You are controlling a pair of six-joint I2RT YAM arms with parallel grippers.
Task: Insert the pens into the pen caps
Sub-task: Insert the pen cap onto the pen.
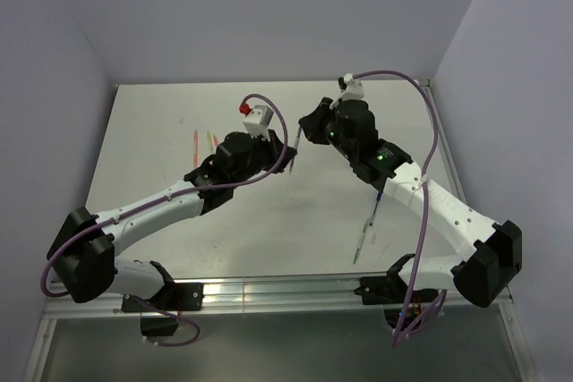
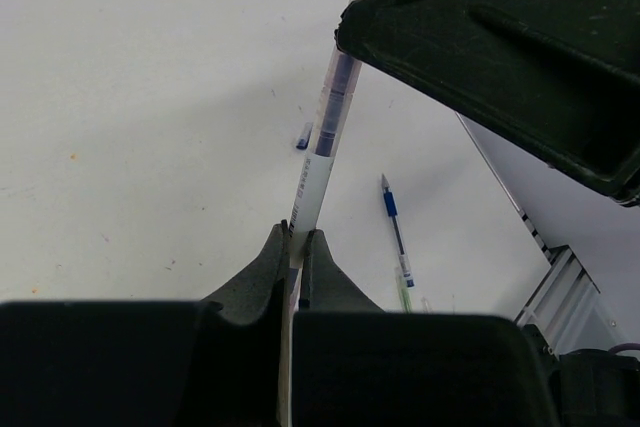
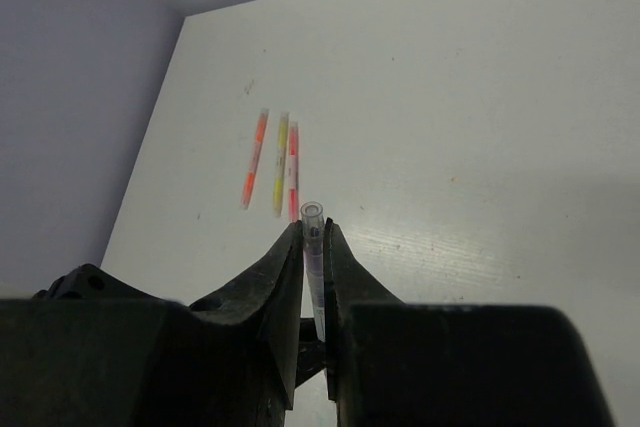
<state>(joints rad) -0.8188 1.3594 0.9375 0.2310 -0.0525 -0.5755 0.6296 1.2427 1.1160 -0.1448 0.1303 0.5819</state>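
While the left gripper (image 2: 297, 244) pinches a pale, blue-cored pen (image 2: 325, 137) near its middle, the right gripper (image 3: 313, 229) clamps a clear pen cap (image 3: 312, 212), mouth outward. Mating is in hand, I judge. Next, both axes must line up for a straight push. The pen's long axis runs out from the fingers, above mid-table (image 1: 269, 230), towards the right gripper. Whether its tip has entered is hidden.

Clamped grey pen (image 2: 320, 159), clamped clear cap (image 3: 313, 235)

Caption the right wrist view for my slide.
Right tool pinches a clear pen cap; three bright pens lie side by side beyond.
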